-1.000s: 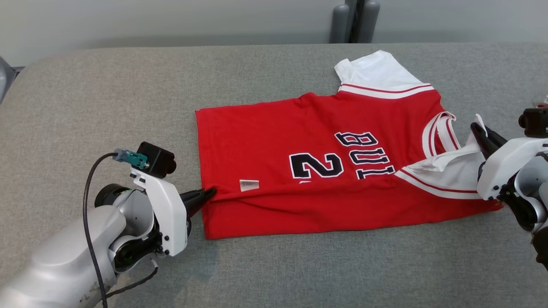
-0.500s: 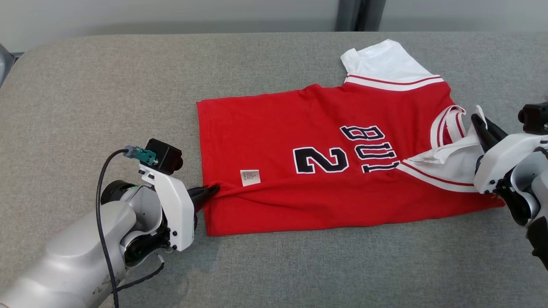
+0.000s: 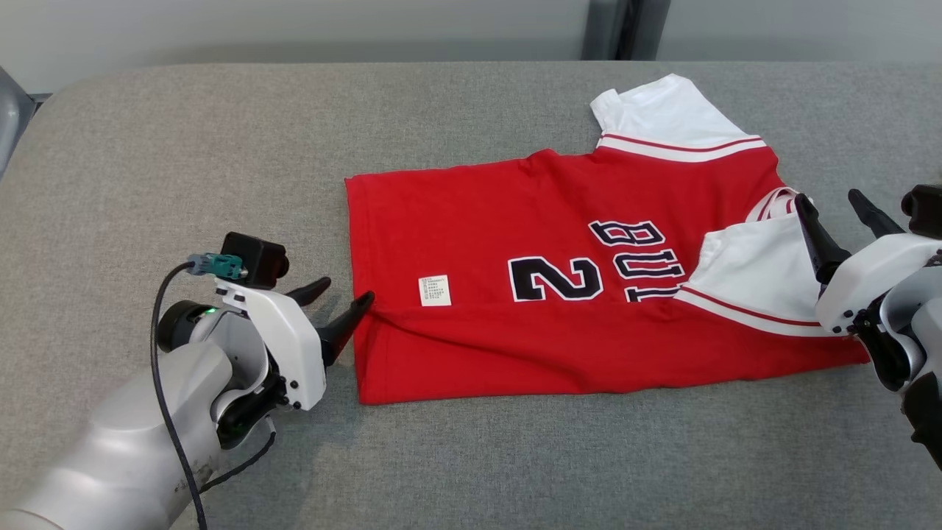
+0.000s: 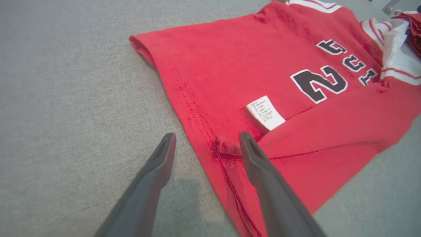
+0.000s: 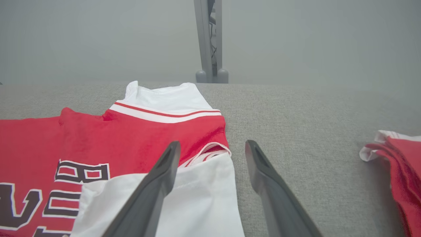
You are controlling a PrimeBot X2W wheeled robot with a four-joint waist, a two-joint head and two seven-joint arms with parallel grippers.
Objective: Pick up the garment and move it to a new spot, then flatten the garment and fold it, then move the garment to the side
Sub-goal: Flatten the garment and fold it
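Across mid-frame, left gripper [image 3: 344, 290] and right gripper [image 3: 826, 197] gape empty at the part-folded jersey's [image 3: 471, 235] ends; the next fold likely needs a grip on each end.

I see the right end effector [image 5: 212, 144], fingers spread, straddling the edge of the jersey's [image 5: 141, 138] folded white sleeve [image 5: 200, 197] on the desk [image 5: 312, 131].

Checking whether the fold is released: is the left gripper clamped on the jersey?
No, the left gripper stands open in its wrist view, one finger on each side of the jersey hem.
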